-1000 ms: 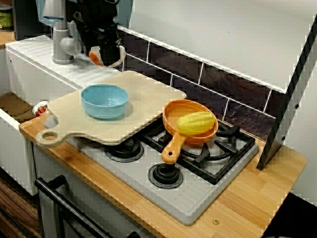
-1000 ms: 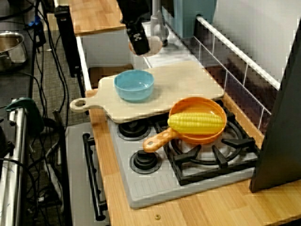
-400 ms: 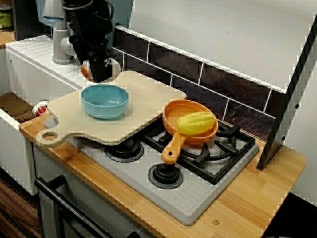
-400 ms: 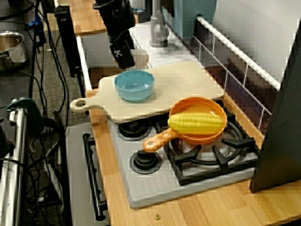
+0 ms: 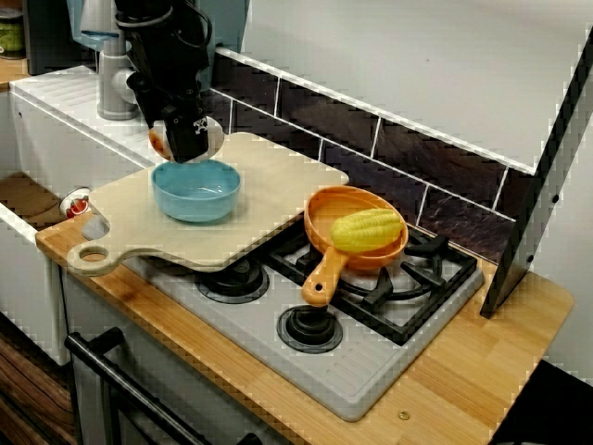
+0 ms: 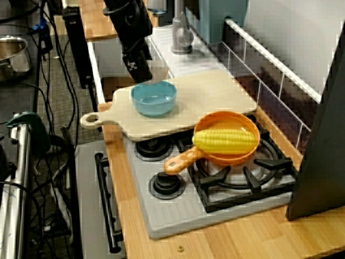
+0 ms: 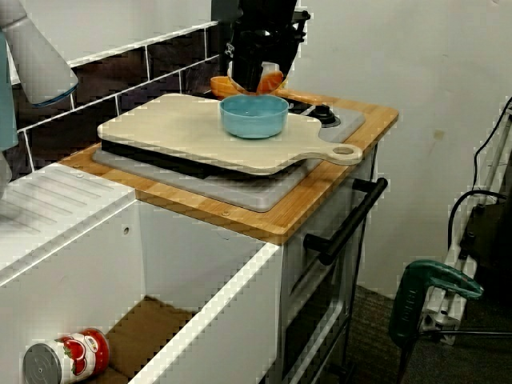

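Looking from the front of the stove, finds the gripper [image 5: 185,144] hanging just above the far rim of the blue bowl [image 5: 196,188], closed on a small orange-and-white item [image 5: 213,137]. Places the bowl on the cutting board [image 5: 278,181], toward its handle end, well apart from the orange pan [image 5: 324,215] and corn [image 5: 368,229] off the board's right edge. Calls, by judgement, for a firm pinch and a level wrist, clear of the rim.

Seen from the end of the stove, sets the gripper [image 6: 140,74] just behind the bowl [image 6: 154,97] and hides the item partly; cannot tell the opening here. Advises against any sideways brush that could slide the bowl along the board.

Viewed from across the sink, shows the item [image 7: 272,81] pinched in the gripper [image 7: 258,77], above and just behind the bowl [image 7: 254,116], not touching it. Shows also a can [image 7: 68,360] lying in the near corner of the sink [image 7: 200,264].
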Controlling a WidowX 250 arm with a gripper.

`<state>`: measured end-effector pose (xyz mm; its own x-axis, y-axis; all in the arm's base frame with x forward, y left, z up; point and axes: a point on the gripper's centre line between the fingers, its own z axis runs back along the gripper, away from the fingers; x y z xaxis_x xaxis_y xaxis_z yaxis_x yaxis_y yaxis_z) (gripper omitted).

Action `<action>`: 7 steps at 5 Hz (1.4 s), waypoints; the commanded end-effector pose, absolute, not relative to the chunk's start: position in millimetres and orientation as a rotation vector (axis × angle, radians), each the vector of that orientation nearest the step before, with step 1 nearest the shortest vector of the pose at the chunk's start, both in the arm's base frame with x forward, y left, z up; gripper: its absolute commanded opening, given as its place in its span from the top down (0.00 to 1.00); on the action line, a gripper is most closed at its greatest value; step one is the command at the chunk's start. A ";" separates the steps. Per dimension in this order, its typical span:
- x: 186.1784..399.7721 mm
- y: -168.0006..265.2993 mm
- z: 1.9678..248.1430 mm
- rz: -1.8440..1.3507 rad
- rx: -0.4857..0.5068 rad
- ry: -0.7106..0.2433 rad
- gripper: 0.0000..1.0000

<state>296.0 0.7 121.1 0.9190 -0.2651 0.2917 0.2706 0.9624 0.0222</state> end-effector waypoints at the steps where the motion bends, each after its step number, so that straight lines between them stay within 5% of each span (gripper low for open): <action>1: 300.1 6.7 124.1 -0.263 0.001 -0.325 1.00; 2: 302.1 7.4 119.3 -0.245 0.013 -0.306 0.00; 7: 313.7 25.3 124.7 -0.209 -0.024 -0.294 0.00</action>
